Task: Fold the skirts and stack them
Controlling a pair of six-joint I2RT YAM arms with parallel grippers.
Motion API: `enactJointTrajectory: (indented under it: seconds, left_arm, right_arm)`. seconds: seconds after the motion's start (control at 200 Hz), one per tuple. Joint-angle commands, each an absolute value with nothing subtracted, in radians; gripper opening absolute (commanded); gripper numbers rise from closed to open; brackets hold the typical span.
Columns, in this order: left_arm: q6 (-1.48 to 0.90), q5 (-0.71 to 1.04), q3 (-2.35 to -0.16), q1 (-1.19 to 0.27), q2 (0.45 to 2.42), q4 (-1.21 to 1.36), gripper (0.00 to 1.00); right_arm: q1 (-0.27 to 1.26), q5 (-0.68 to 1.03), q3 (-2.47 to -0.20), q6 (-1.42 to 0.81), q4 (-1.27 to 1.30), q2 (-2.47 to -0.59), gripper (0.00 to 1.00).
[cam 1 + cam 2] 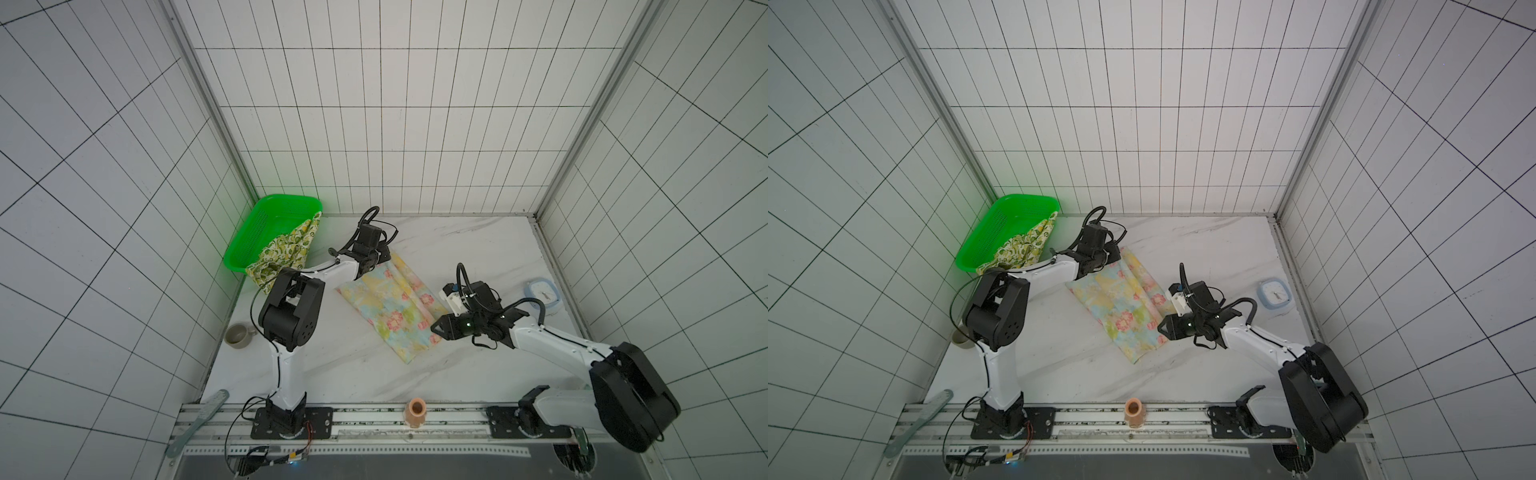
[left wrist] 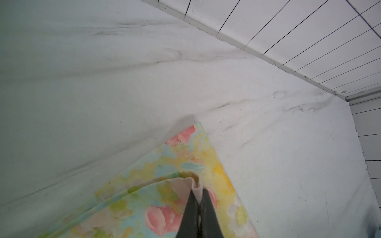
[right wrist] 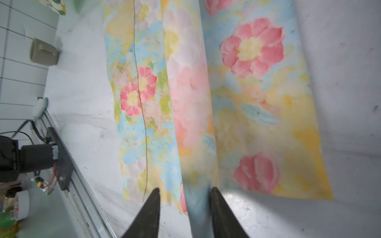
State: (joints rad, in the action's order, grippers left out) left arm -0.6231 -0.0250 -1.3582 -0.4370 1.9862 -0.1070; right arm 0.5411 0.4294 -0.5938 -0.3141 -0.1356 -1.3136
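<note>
Now mid-fold — left gripper (image 2: 199,188) pinches the flowery skirt (image 1: 388,307) at its far edge, right gripper (image 3: 185,188) spread; next, I think, lay it flat.

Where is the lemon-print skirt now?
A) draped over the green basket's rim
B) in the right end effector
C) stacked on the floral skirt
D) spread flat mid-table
A: the lemon-print skirt hangs over the rim of the green basket, apart from the floral skirt.

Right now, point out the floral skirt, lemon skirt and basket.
floral skirt (image 1: 388,309): in a top view, cloth's middle.
lemon skirt (image 1: 286,249): in a top view, draped part.
green basket (image 1: 291,200): in a top view, far rim.
</note>
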Motion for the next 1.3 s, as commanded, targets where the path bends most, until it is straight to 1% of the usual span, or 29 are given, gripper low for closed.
enactJointTrajectory:
  seconds: [0.0, 0.325, 0.39, 0.425, 0.45, 0.54, 0.605, 0.775, 0.884, 0.984, 1.119, 1.294]
  left_arm:
    - [-0.599, -0.021, -1.356, -0.441, 2.001, -0.035, 0.0]
    - [-0.577, -0.01, -1.358, -0.443, 2.014, -0.03, 0.0]
    - [-0.575, -0.005, -1.362, -0.443, 2.019, -0.029, 0.0]
    - [-0.575, -0.003, -1.365, -0.443, 2.02, -0.029, 0.0]
    - [-0.571, -0.003, -1.366, -0.443, 2.021, -0.03, 0.0]
    - [-0.57, -0.004, -1.37, -0.443, 2.021, -0.031, 0.0]
    - [-0.57, -0.004, -1.375, -0.442, 2.017, -0.039, 0.0]
    - [-0.58, -0.006, -1.379, -0.418, 1.967, -0.067, 0.0]
    - [-0.593, -0.008, -1.358, -0.378, 1.901, -0.087, 0.0]
    - [-0.603, -0.004, -1.298, -0.329, 1.8, -0.087, 0.0]
    - [-0.601, 0.007, -1.209, -0.259, 1.652, -0.116, 0.0]
    - [-0.585, 0.026, -1.077, -0.163, 1.453, -0.158, 0.0]
  right_arm:
    - [0.533, 0.424, -0.657, -0.306, -0.157, -1.341, 0.46]
    - [0.534, 0.356, -0.697, -0.309, -0.129, -1.424, 0.47]
    - [0.536, 0.347, -0.701, -0.306, -0.122, -1.437, 0.45]
    - [0.538, 0.345, -0.705, -0.305, -0.12, -1.441, 0.41]
    - [0.538, 0.343, -0.708, -0.304, -0.12, -1.445, 0.36]
    - [0.546, 0.339, -0.724, -0.301, -0.129, -1.442, 0.12]
    - [0.559, 0.324, -0.739, -0.3, -0.148, -1.424, 0.0]
    - [0.617, 0.278, -0.8, -0.277, -0.232, -1.35, 0.0]
    - [0.691, 0.239, -0.848, -0.261, -0.292, -1.291, 0.0]
    - [0.767, 0.219, -0.893, -0.246, -0.33, -1.239, 0.0]
    - [0.867, 0.252, -0.934, -0.219, -0.331, -1.185, 0.0]
    - [0.981, 0.274, -0.978, -0.185, -0.342, -1.169, 0.0]
